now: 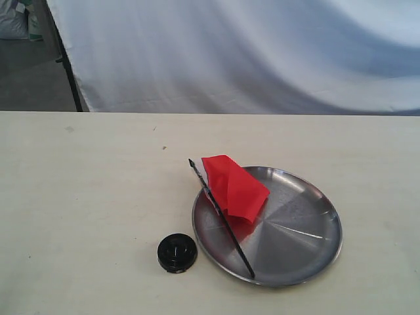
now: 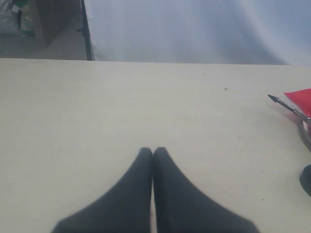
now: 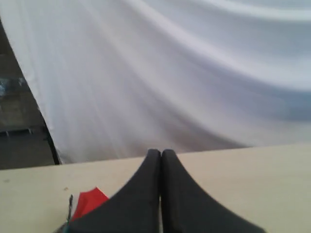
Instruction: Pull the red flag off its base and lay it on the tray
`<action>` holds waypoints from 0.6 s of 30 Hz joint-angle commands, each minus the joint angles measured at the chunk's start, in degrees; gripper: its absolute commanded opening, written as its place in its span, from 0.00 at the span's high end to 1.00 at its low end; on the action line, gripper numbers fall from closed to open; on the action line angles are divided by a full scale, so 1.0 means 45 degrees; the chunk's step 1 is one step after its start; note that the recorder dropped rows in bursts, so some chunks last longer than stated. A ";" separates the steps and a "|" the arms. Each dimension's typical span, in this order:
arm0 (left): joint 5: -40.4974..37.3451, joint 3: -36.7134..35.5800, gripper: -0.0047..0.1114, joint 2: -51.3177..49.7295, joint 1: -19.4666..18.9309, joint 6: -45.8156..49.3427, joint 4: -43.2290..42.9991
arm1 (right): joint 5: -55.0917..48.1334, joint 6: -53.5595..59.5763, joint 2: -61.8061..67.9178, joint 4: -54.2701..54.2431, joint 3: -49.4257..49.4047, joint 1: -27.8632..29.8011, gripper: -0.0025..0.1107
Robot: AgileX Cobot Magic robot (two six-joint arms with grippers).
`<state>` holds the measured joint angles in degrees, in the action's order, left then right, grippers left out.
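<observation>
The red flag [image 1: 235, 186] lies crumpled across the left part of the silver tray [image 1: 308, 230], its black stick running from the tray's front to a pointed tip past the far-left rim. The round black base [image 1: 176, 252] stands alone on the table, just left of the tray. No gripper shows in the exterior view. In the left wrist view my left gripper [image 2: 153, 151] is shut and holds nothing, with the flag [image 2: 300, 101] and a sliver of the base [image 2: 306, 178] at the frame's edge. My right gripper [image 3: 161, 153] is shut and holds nothing, with the flag [image 3: 87, 203] partly hidden behind its finger.
The pale wooden table [image 1: 85, 197] stretches wide on all sides of the tray. A white cloth backdrop [image 1: 249, 52] hangs behind the table's far edge, with a black stand leg [image 1: 69, 65] at its left.
</observation>
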<state>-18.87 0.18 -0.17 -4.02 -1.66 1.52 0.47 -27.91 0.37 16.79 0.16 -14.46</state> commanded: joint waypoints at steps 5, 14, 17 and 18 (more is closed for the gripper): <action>0.0062 -0.0040 0.96 0.0037 -0.0011 -0.0018 0.0048 | -0.1567 0.2792 -0.0082 -0.2134 -0.0036 0.0081 0.98; 0.0062 -0.0040 0.96 0.0037 -0.0011 -0.0018 0.0048 | -0.1906 0.4072 -0.0082 -0.3581 -0.0036 0.0081 0.98; 0.0062 -0.0040 0.96 0.0037 -0.0011 -0.0018 0.0048 | -0.1847 0.7323 -0.0082 -0.7831 -0.0036 0.0134 0.98; 0.0062 -0.0040 0.96 0.0037 -0.0011 -0.0018 0.0048 | -0.1847 0.8520 -0.0082 -0.9284 -0.0036 0.0267 0.98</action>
<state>-18.87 0.18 -0.17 -4.02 -1.66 1.52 -7.96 -1.45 0.37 -10.31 0.16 -14.34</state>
